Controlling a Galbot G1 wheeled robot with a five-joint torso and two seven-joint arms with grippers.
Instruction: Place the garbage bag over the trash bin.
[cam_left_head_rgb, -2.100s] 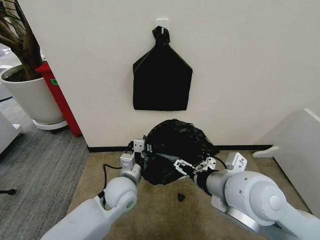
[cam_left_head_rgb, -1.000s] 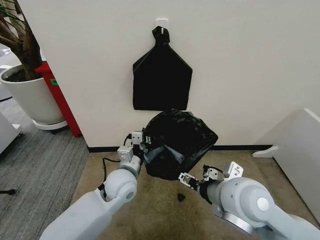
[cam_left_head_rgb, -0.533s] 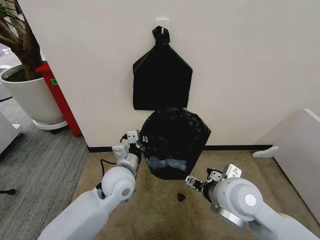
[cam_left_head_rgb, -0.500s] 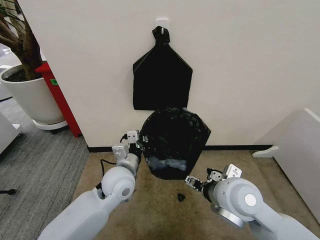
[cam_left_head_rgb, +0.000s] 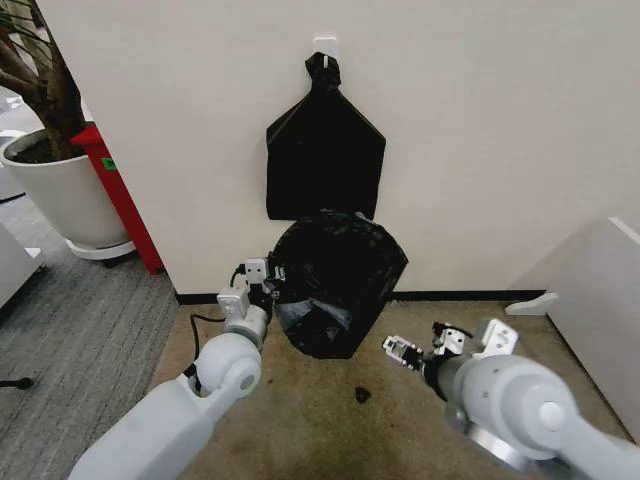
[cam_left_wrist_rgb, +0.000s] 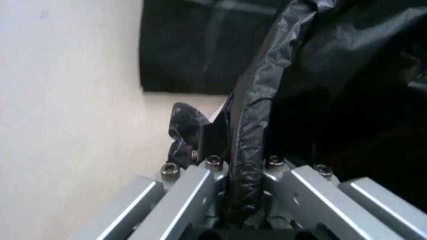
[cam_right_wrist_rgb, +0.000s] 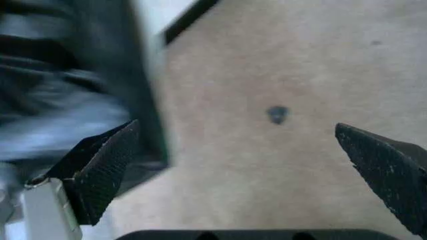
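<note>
One garbage bag (cam_left_head_rgb: 338, 285) in left gripper (cam_left_head_rgb: 268, 281) fingers

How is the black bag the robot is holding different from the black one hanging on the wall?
The garbage bag is crinkled, glossy and puffed out; the wall bundle is flat and smooth. The left gripper is clamped on the garbage bag's edge, while the bundle hangs from its knotted top. The garbage bag is lower. Both are black plastic.

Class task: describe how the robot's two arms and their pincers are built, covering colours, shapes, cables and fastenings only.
Both arms are smooth, rounded, glossy white shells with bulbous joints. The left pincer sits on a white bracket, with a black cable looping beside the wrist; close up, its frame is bare silver metal bars fixed by dark hex bolts. The right pincer has a similar white bracket and black, wedge-shaped, finely textured fingertips.
</note>
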